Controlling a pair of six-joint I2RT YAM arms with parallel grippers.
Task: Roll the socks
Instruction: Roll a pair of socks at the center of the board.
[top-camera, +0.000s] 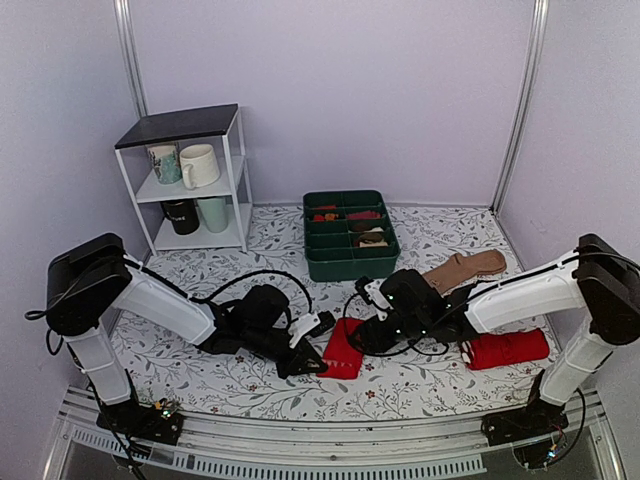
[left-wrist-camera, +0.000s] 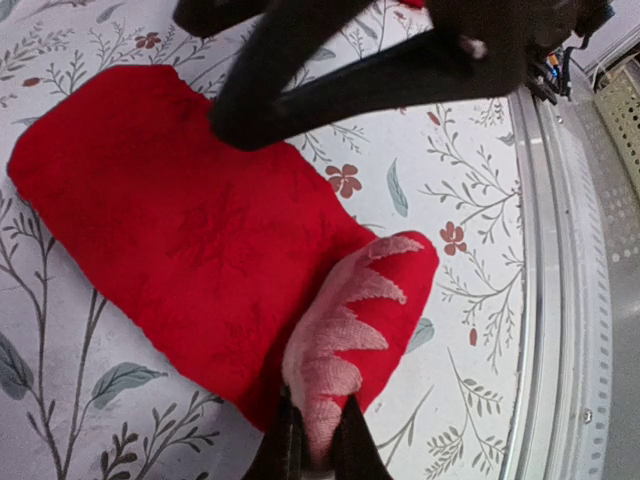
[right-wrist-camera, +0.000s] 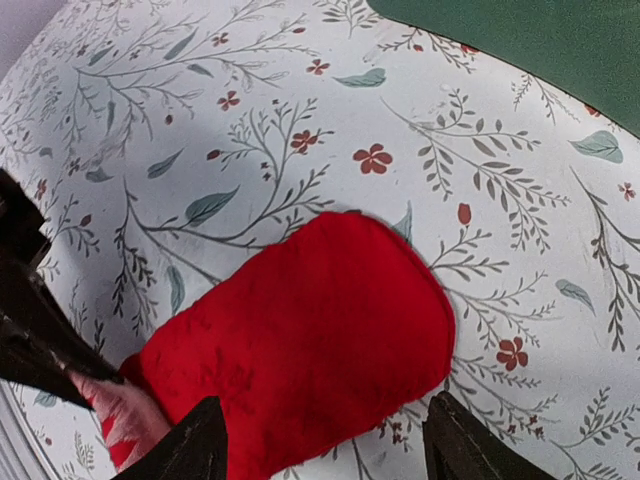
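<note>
The socks (top-camera: 343, 350) lie flat on the floral table between the two arms, bright red, with a pale beige end bearing red marks. In the left wrist view the beige end (left-wrist-camera: 345, 335) is lifted and folded over the red body (left-wrist-camera: 180, 230). My left gripper (left-wrist-camera: 318, 430) is shut on that beige end; it also shows in the top view (top-camera: 308, 362). My right gripper (right-wrist-camera: 322, 420) is open, its fingers straddling the red body (right-wrist-camera: 310, 330) just above it, and touches nothing. It appears in the top view (top-camera: 365, 335).
A second red sock bundle (top-camera: 508, 348) lies at the right. A brown sock (top-camera: 465, 268) lies behind it. A green divided bin (top-camera: 348, 262) stands at the back centre. A white shelf with mugs (top-camera: 240, 180) stands back left. The table's metal front rail (left-wrist-camera: 545, 300) is close.
</note>
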